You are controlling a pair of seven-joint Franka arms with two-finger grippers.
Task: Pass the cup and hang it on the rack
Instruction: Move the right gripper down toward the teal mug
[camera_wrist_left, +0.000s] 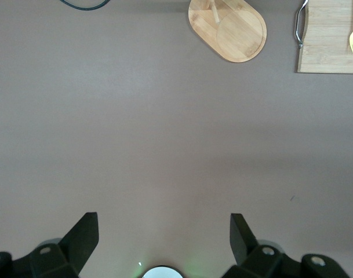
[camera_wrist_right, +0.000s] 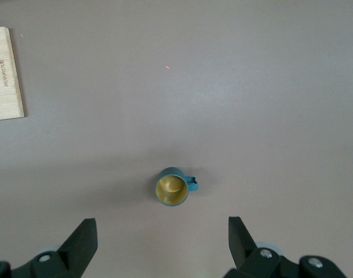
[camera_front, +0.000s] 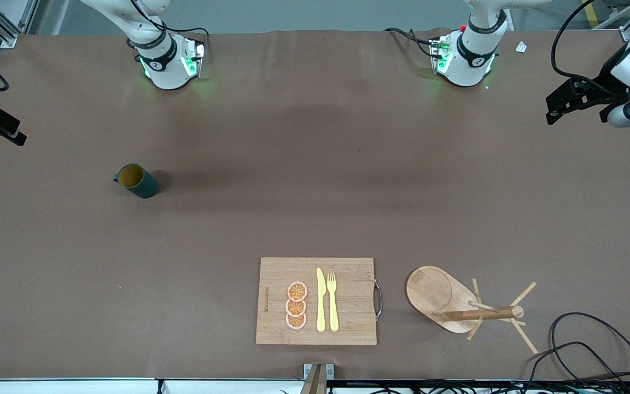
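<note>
Cup upright on tabletop toward right arm's end, yellow inside holding nothing. Rack beside cutting board bearing 3 orange slices, knife, fork. Left hand and right hand both spread apart, gripping nothing, above bare tabletop.

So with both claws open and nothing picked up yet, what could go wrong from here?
1. The cup stands toward the right arm's end and the rack toward the left arm's, so a mid-air handover is needed; a weak grip could drop it.
2. The rack's pegs are thin, the cup's handle small: easy to miss.
</note>
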